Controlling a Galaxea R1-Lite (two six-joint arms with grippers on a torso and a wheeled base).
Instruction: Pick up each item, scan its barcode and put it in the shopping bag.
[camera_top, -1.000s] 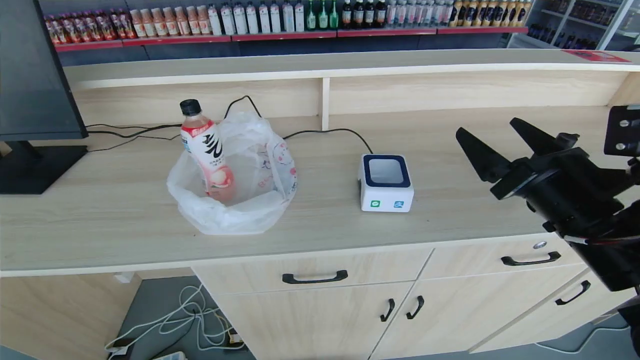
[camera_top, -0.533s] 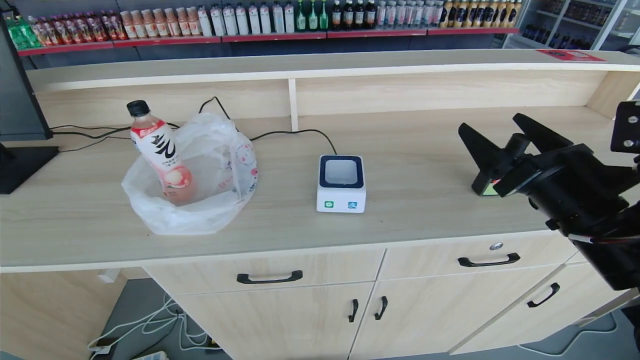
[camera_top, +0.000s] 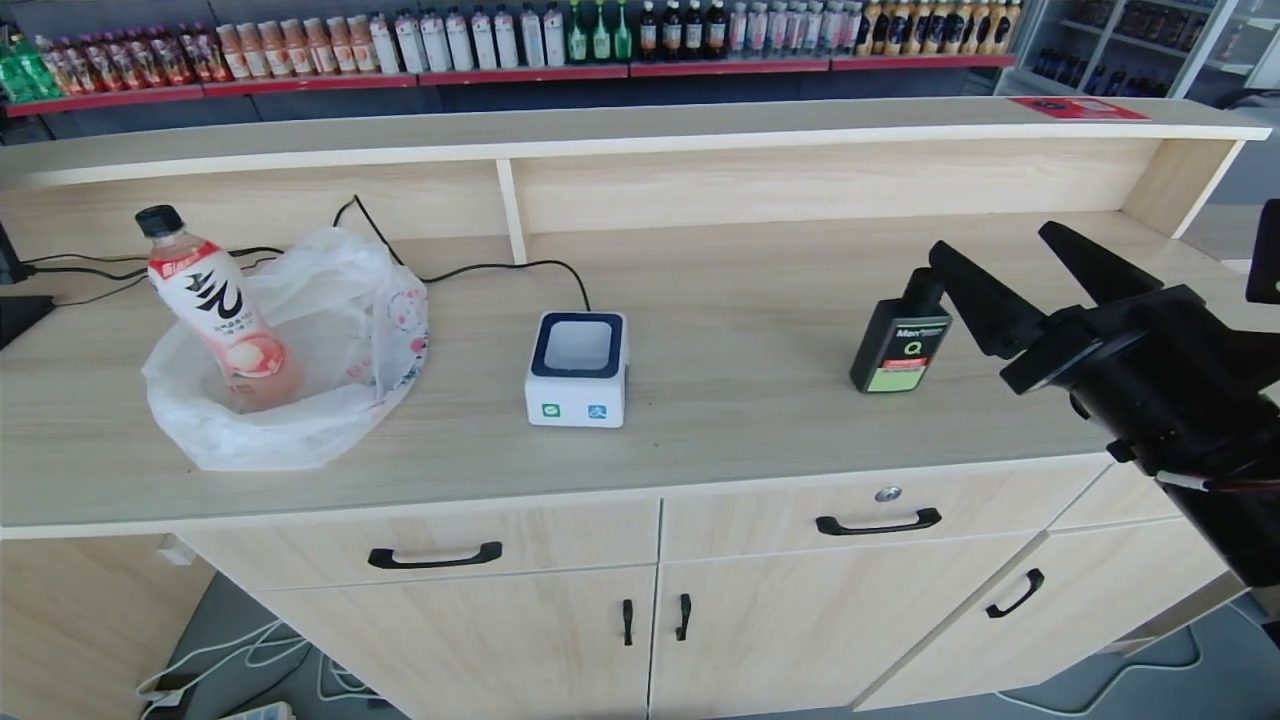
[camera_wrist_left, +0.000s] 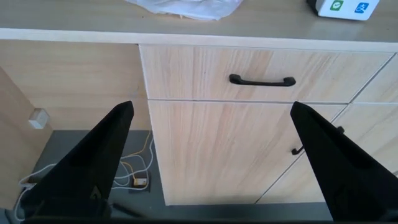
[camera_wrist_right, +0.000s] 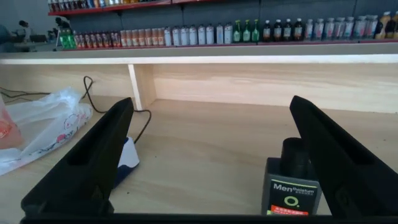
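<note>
My right pincer (camera_top: 990, 240) hangs open and empty over the right end of the tabletop (camera_top: 740, 330), its two black fingers spread wide. The black bottle (camera_top: 898, 350) stands upright just beyond the left finger. That fingertip covers part of the cap, so I cannot tell whether it touches. In my right wrist view the bottle sits between the fingers, nearer one of them, and the frame edge cuts off its lower end.

The scanner (camera_top: 577, 368) sits mid-tabletop, well left of the black bottle, window up. Its cable (camera_top: 480, 268) runs to the far wall. In the right wrist view one finger hides most of the scanner.

At the left the bag (camera_top: 300, 400) lies open and crumpled. A pink drink (camera_top: 215, 310) leans in it, cap towards the far left. The cloudy plastic veils the drink's base, so how it rests is hard to make out.

My left pincer (camera_wrist_left: 211, 106) is also open and empty. It is held low, in front of the cabinet, below the tabletop's near edge. Between its fingers I see a drawer handle (camera_wrist_left: 262, 81). The frame edge crops the bag's near fold and a corner of the scanner.

Rows of bottles line the far shelf (camera_top: 520, 72), too small to tell apart.
</note>
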